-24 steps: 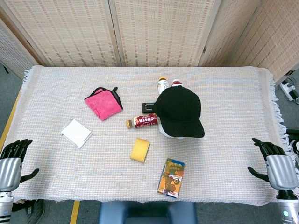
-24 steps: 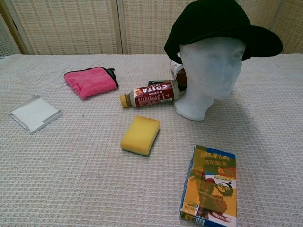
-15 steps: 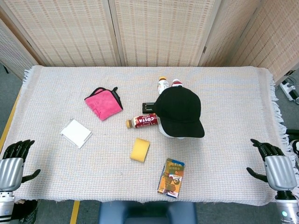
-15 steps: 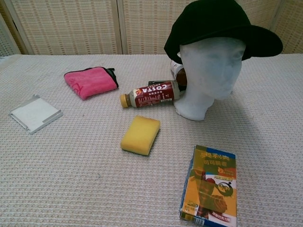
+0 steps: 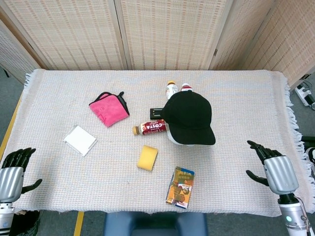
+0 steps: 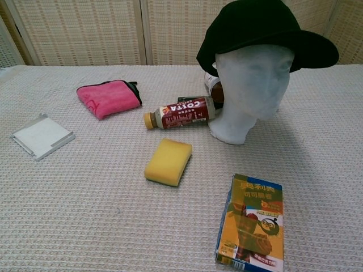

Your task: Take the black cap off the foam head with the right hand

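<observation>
Two robot hands frame our view of a cloth-covered desk (image 5: 59,182), and neither holds anything. Our right hand (image 5: 273,168) hangs over the near right part of the desk with its fingers spread apart, well apart from its target. Our left hand (image 5: 11,172) sits at the near left corner, over the cloth's edge, fingers loosely apart and empty, likely parked because the job belongs to the other arm.

At mid-desk the black cap (image 6: 261,28) sits fully seated on the white foam head (image 6: 252,90), its brim jutting toward us and to our right in the chest view. We judge the removal has not begun: the hand must first travel up and inward to reach the crown or brim. The head stands upright on its narrow neck, so a sideways tug could tip it; lifting upward looks safer.

Crowded against the head's left side lies a Costa bottle (image 6: 181,112) on its side, with two more bottles (image 5: 177,89) lying behind, a reason to approach from the open right. Scattered nearer us are a yellow sponge (image 6: 168,161), a snack box (image 6: 250,222), a pink cloth (image 6: 108,97) and a white pad (image 6: 42,136).
</observation>
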### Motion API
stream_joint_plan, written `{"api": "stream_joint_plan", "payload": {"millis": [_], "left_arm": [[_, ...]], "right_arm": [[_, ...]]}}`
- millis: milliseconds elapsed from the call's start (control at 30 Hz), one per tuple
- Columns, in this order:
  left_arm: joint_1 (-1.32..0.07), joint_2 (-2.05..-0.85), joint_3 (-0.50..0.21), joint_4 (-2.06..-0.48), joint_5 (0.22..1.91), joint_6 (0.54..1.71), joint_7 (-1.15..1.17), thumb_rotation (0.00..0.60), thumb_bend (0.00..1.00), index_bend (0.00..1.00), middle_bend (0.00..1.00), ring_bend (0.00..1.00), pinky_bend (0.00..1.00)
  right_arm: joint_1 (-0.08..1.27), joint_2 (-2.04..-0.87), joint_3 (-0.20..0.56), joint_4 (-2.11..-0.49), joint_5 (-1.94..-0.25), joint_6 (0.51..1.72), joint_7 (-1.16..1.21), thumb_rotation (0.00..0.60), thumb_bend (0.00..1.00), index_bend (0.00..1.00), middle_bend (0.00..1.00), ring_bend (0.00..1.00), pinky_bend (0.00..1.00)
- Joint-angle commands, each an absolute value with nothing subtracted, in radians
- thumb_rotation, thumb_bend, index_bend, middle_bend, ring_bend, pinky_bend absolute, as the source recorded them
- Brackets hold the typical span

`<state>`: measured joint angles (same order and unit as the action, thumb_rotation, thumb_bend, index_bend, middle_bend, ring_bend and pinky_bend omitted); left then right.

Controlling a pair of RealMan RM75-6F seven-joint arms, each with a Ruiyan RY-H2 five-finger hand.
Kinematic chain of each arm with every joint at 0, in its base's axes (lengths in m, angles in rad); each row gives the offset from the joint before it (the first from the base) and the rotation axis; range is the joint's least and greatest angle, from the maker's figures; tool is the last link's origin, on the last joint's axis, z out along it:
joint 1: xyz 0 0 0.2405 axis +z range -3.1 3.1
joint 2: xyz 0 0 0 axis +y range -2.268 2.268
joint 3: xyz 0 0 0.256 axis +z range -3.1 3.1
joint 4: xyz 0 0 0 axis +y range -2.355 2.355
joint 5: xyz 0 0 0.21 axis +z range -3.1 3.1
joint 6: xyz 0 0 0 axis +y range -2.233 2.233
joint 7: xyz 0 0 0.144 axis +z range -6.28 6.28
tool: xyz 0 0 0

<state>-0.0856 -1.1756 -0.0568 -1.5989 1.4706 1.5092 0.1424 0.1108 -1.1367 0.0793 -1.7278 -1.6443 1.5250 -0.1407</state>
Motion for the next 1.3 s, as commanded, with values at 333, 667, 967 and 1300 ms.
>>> {"api": "stream_joint_plan", "payload": {"millis": [333,667,967,1300], "left_arm": [[-0.070,-1.164,-0.045,-1.607,1.490,1.530,0.119,0.600,0.17,0.18,0.18,0.14,0.16],[-0.057,-1.152,-0.040,-1.606,1.488,1.538,0.104,0.600,0.17,0.18,0.18,0.14,0.16],[-0.051,-1.141,-0.042,-1.610,1.481,1.536,0.097,0.600,0.17,0.18,0.18,0.14,0.16],[-0.050,-1.139,-0.043,-1.612,1.479,1.533,0.093,0.600,0.17,0.18,0.18,0.14,0.16]], "right_arm": [[0.286,-1.193,0.197,-1.841,-1.609,1.380,-0.240,0.600,0.00,0.24,0.36,0.75,0.81],[0.403,-1.353,0.260,-1.778,-1.515,1.310,-0.286,0.600,0.08,0.33,0.40,0.79,0.87],[0.450,-1.454,0.267,-1.666,-1.507,1.324,-0.245,0.600,0.21,0.43,0.47,0.83,0.93],[0.471,-1.514,0.286,-1.579,-1.549,1.409,-0.155,0.600,0.38,0.61,0.60,0.89,1.00]]}}
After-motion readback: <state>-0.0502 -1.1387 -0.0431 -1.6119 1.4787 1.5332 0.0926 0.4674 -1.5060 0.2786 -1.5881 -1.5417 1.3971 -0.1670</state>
